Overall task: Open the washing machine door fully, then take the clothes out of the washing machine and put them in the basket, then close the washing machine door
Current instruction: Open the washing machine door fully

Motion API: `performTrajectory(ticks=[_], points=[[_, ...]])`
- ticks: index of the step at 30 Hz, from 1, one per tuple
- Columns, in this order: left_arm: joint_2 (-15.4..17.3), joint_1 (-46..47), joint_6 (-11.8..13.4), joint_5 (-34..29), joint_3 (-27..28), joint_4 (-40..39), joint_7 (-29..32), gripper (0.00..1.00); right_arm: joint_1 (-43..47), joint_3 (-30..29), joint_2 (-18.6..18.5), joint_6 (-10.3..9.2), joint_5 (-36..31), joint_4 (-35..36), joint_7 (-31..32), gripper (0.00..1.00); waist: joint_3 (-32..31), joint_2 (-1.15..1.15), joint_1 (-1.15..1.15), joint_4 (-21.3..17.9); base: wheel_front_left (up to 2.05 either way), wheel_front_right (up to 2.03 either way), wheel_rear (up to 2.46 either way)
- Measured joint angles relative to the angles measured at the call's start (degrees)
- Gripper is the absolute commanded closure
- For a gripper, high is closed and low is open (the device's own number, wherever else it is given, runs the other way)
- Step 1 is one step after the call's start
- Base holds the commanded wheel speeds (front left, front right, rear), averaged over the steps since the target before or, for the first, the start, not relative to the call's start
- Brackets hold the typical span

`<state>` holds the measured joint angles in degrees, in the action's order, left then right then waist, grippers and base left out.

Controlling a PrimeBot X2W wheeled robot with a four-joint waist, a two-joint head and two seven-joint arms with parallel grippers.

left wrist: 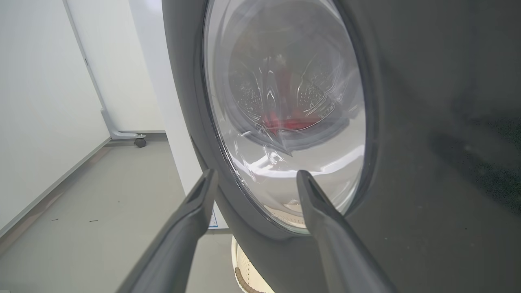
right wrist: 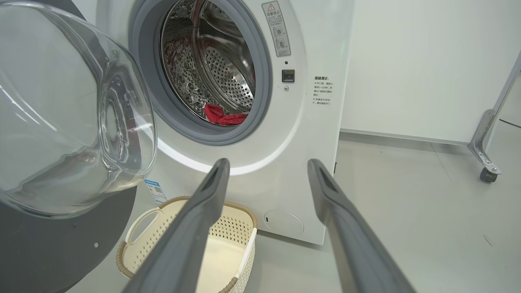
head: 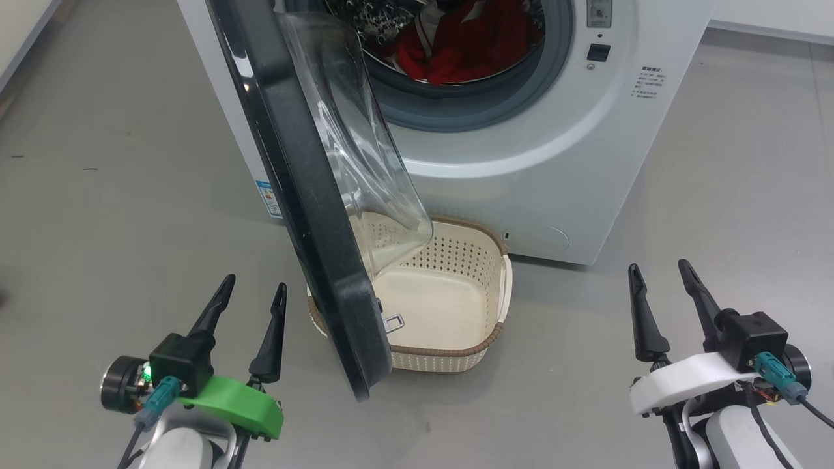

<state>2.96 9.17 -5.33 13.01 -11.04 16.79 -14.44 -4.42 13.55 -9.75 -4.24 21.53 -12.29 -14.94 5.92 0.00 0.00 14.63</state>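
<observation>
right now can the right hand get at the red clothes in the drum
Probably yes. The washing machine door stands swung out to the left, leaving the drum mouth uncovered, and nothing lies between the open right hand and the red clothes. It would have to reach well forward, though.

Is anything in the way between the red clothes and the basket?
Yes. The door stands only part open, and in the head view its glass bowl hangs over the left side of the basket. The clothes lie in the drum. The basket's right side looks free.
</observation>
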Motion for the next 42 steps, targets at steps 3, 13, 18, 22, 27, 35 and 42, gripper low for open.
performTrajectory(ticks=[3, 13, 18, 22, 27, 35, 42], points=[[0.0, 0.0, 0.0, 0.0, 0.0, 0.1, 0.0, 0.0, 0.0, -0.3, 0.7, 0.04, -0.6, 0.0, 0.0, 0.0, -0.1, 0.0, 0.0, -0.1, 0.0, 0.0, 0.0], [0.0, 0.0, 0.0, 0.0, 0.0, 0.4, 0.0, 0.0, 0.0, -0.9, 2.3, 1.32, -2.0, 0.0, 0.0, 0.0, 0.0, 0.0, 0.0, -0.1, 0.0, 0.0, 0.0], [0.0, 0.0, 0.0, 0.0, 0.0, 0.4, 0.0, 0.0, 0.0, -1.2, 3.0, 2.16, -3.2, -0.1, 0.0, 0.0, 0.0, 0.0, 0.0, 0.0, 0.0, 0.0, 0.0], [0.0, -0.1, 0.0, 0.0, 0.0, 0.5, 0.0, 0.53, 0.2, -1.7, 3.5, 2.66, -3.7, -0.1, 0.0, 0.0, 0.0, 0.0, 0.0, 0.1, 0.0, 0.0, 0.0], [0.0, -0.1, 0.0, 0.0, 0.0, 0.6, 0.0, 1.0, 0.2, -2.2, 3.9, 3.42, -4.2, -0.3, 0.0, 0.0, 0.2, 0.0, 0.0, 0.2, 0.0, 0.0, 0.0], [0.0, -0.1, 0.0, 0.0, 0.1, -0.1, 0.0, 1.0, 0.3, -3.0, 4.3, 4.22, -4.7, -1.0, 0.0, 0.0, 0.3, 0.0, 0.0, 0.4, 0.0, 0.0, 0.0], [-0.1, 0.2, 0.6, -0.4, 1.7, -5.1, 0.0, 1.0, 0.3, -3.8, 4.8, 5.37, -5.6, -1.3, 0.0, 0.0, 0.1, 0.0, 0.0, 0.6, 0.0, 0.0, 0.0]])
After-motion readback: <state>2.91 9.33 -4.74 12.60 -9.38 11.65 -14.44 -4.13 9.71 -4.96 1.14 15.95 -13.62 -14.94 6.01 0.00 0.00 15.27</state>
